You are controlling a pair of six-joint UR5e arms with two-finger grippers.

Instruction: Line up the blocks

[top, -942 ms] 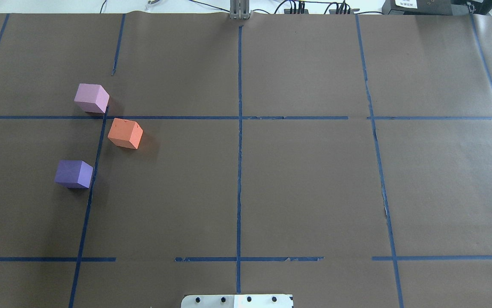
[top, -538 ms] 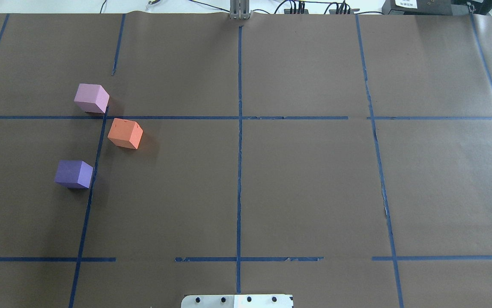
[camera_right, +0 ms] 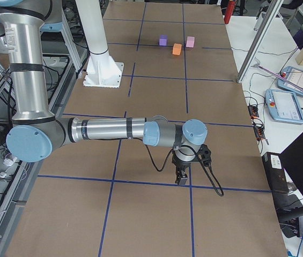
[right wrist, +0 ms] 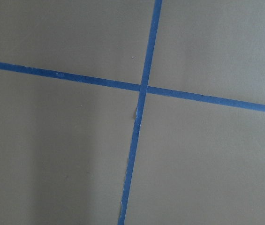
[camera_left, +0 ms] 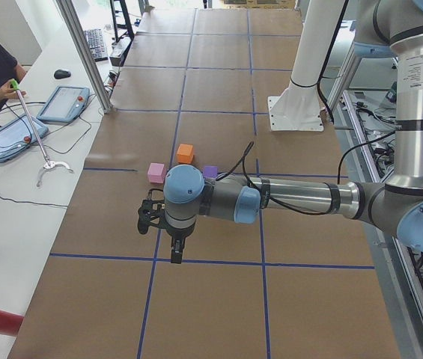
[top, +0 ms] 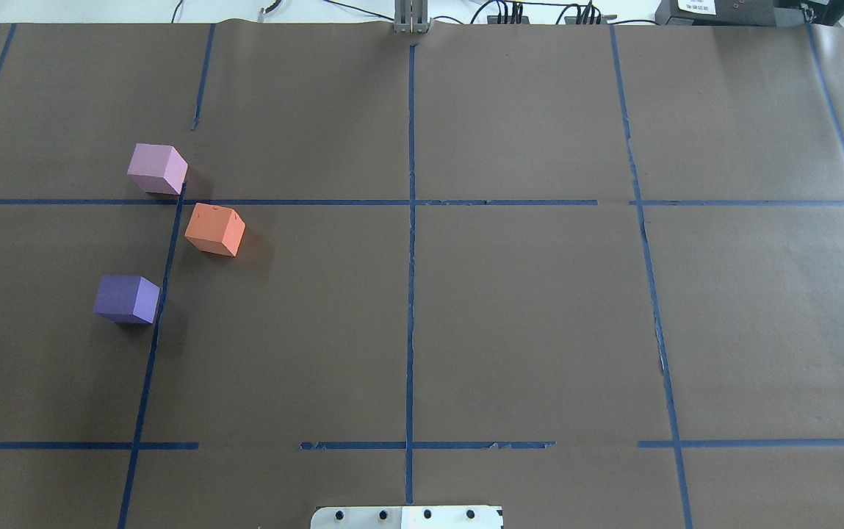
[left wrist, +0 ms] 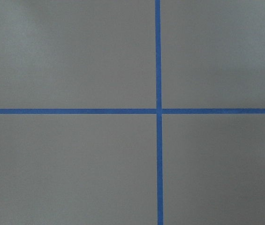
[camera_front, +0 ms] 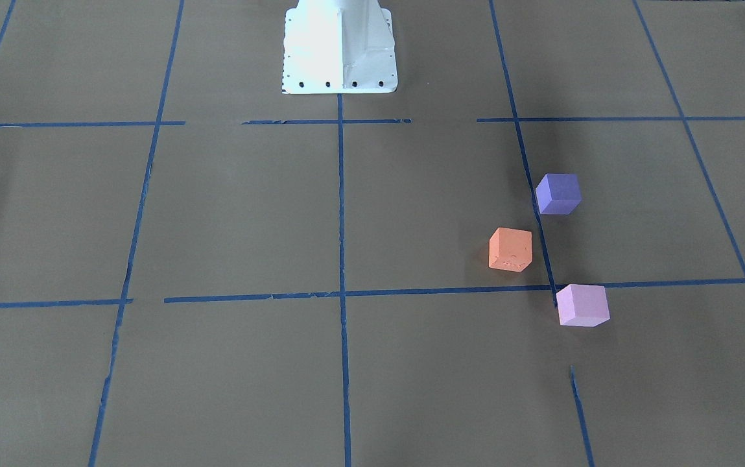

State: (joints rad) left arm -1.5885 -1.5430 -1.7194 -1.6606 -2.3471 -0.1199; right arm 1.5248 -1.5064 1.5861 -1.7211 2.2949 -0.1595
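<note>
Across the table's [top: 524, 308] left half, staggered: pink block [top: 157, 168], orange block [top: 214, 229], violet-blue block [top: 126, 299]; nearer left gripper [camera_left: 175, 254] than right gripper [camera_right: 182, 177]; cannot tell if either is spread or closed

- Left arm [camera_left: 301, 198]: upper part stands upright, forearm reaches out flat and level from the elbow.
- Left gripper [camera_left: 175, 253]: hangs off the wrist pointing straight down; can't tell how far apart the fingers are.
- Right arm [camera_right: 108, 129]: same pose, forearm stretched out level.
- Right gripper [camera_right: 182, 178]: also points straight down, can't make out how wide the finger gap is.
</note>
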